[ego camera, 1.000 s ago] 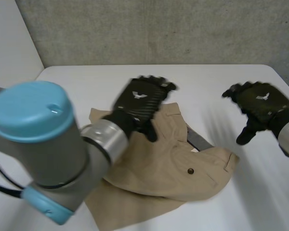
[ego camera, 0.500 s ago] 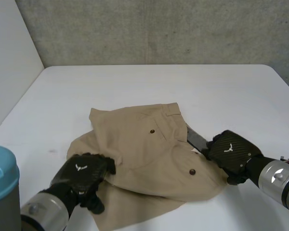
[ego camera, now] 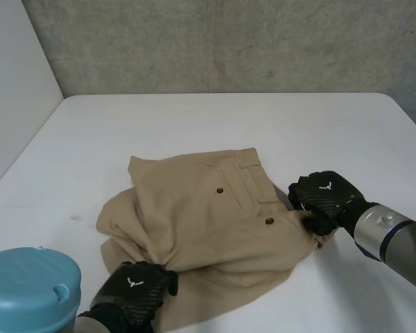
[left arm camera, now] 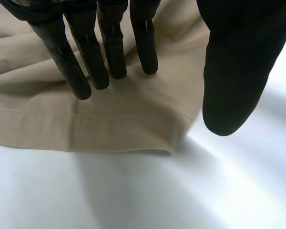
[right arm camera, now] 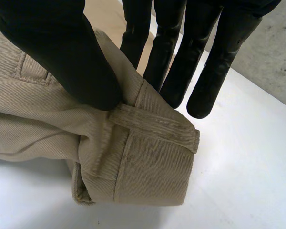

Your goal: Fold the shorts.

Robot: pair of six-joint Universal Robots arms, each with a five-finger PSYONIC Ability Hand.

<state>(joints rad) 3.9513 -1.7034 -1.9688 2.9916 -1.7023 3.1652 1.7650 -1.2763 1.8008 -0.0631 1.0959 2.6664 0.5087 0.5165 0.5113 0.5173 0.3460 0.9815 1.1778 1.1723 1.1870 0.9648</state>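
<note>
Since half a second ago the left hand [ego camera: 135, 295] has drawn back to the near hem of the tan shorts [ego camera: 208, 215], and the right hand [ego camera: 324, 198] has closed in on their waistband corner; they lie mid-way across the white counter [ego camera: 229, 125], under a grey concrete wall [ego camera: 229, 41]. From the left wrist, its fingers [left arm camera: 112, 47] are straight and slightly spread over the hem [left arm camera: 86, 129], thumb [left arm camera: 233, 71] off the cloth above bare counter. From the right wrist, the thumb [right arm camera: 62, 52] and straight fingers [right arm camera: 174, 57] pinch the raised waistband fold beside a belt loop [right arm camera: 152, 125].
</note>
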